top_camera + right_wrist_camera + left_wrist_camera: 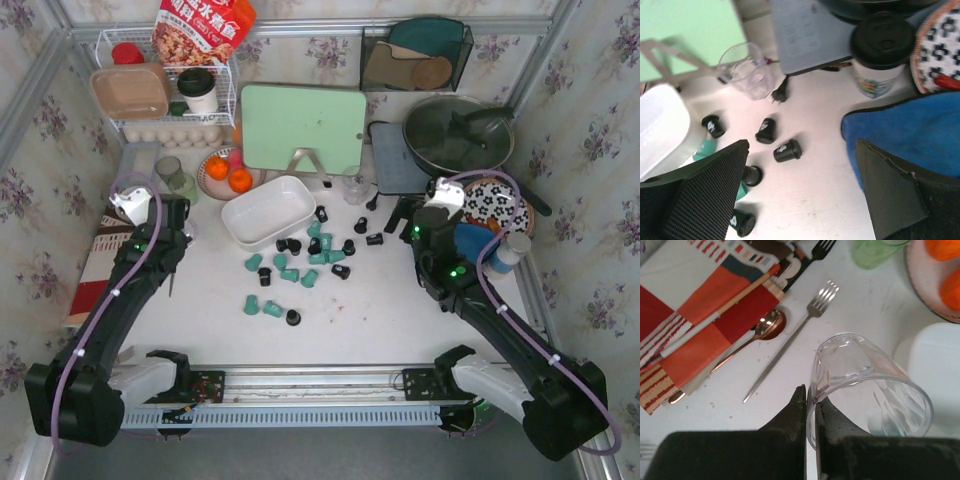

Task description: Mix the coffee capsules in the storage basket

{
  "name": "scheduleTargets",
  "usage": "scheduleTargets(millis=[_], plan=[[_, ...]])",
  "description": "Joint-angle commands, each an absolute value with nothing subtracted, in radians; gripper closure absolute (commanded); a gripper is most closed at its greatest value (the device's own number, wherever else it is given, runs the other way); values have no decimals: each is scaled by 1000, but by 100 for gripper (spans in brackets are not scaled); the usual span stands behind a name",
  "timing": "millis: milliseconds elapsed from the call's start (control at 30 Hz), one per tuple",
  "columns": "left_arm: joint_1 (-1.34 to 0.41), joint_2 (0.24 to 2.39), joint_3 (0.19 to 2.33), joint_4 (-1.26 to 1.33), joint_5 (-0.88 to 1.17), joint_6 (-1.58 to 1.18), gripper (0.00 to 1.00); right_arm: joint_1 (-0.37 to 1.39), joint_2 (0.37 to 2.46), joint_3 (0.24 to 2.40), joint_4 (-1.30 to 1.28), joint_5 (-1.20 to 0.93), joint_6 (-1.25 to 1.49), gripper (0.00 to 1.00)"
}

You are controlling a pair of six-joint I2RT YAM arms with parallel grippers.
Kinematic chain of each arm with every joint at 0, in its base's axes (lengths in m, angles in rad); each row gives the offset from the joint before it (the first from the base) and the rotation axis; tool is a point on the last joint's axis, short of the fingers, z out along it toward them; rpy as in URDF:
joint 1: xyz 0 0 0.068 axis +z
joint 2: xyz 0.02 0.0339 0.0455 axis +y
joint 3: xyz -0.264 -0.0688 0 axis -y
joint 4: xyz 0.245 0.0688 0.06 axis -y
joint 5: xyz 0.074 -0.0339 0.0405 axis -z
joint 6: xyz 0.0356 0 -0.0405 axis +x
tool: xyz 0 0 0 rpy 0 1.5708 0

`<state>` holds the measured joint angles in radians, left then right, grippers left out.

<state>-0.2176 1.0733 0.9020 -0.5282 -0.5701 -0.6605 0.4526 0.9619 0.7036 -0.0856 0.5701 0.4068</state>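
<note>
The white storage basket [268,210] lies at mid-table and looks empty; it also shows in the left wrist view [935,352] and in the right wrist view [660,130]. Teal and black coffee capsules [310,258] lie scattered on the table in front of it. My left gripper [183,222] is left of the basket, shut on the rim of a tilted clear glass [867,385]; the jaws [812,397] pinch its wall. My right gripper [403,222] is open and empty [802,170] above black capsules [786,150] and a teal one [704,148].
A fork [795,337], a copper spoon [767,325] and a striped placemat [695,305] lie left. A plate of oranges [228,172] and a green cutting board [303,125] stand behind. A blue cloth [910,130], a lidded cup [880,50], a clear measuring cup [747,70] and a pan [458,135] are right.
</note>
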Motion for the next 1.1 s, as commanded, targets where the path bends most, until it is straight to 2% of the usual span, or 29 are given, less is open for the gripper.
scheduleTargets(millis=[0, 133, 333, 500, 733, 967, 1000, 1067], plan=[[-134, 1137, 879, -457, -448, -709, 100, 469, 1018, 666, 93, 379, 291, 5], [-72, 1263, 909, -401, -426, -704, 100, 470, 1066, 608, 191, 295, 260, 3], [-28, 1400, 951, -256, -365, -661, 100, 470, 1085, 574, 224, 309, 242, 1], [-18, 1578, 1062, -272, -323, -664, 100, 471, 1074, 565, 234, 267, 259, 1], [-16, 1788, 1291, -475, -278, -735, 100, 472, 1047, 555, 233, 257, 272, 1], [-9, 1915, 1414, -584, -255, -758, 100, 471, 1058, 561, 224, 231, 277, 0], [-10, 1924, 1422, -593, -254, -758, 100, 471, 1059, 563, 224, 228, 277, 0], [-8, 1936, 1438, -602, -252, -755, 88, 471, 1060, 563, 224, 222, 278, 0]])
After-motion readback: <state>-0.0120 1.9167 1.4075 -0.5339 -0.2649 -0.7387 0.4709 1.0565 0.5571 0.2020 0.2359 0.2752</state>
